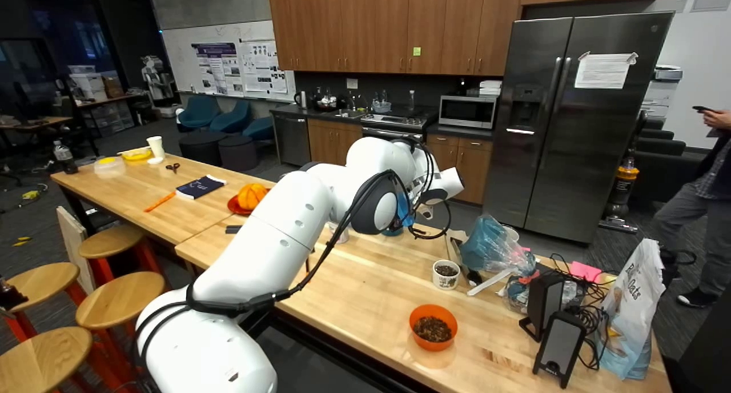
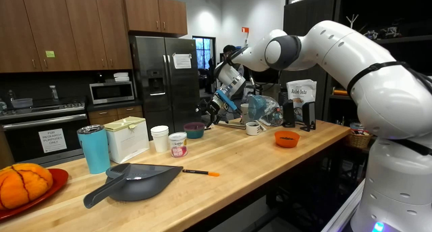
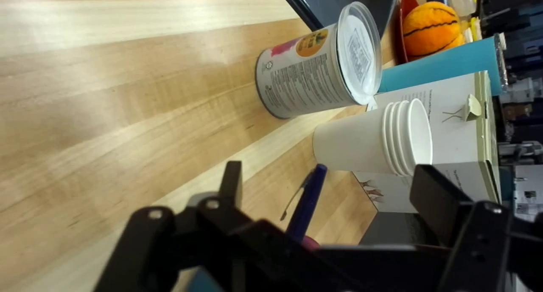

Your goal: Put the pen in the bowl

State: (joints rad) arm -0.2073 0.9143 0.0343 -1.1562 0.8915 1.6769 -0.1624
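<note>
Claw (image 3: 331, 173), black, two-jawed: spread wide; dark-blue clip pen (image 3: 308, 205) let go, leaning in the round maroon bowl (lower end hidden).

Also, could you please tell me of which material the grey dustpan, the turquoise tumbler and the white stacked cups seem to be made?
Dustpan: likely plastic, satin, with a smooth, moulded-looking shape.
Tumbler: perhaps coated metal, satin, judging by its silvery rim.
Cups: probably paper, matte, with thin, rolled-looking rims.
</note>
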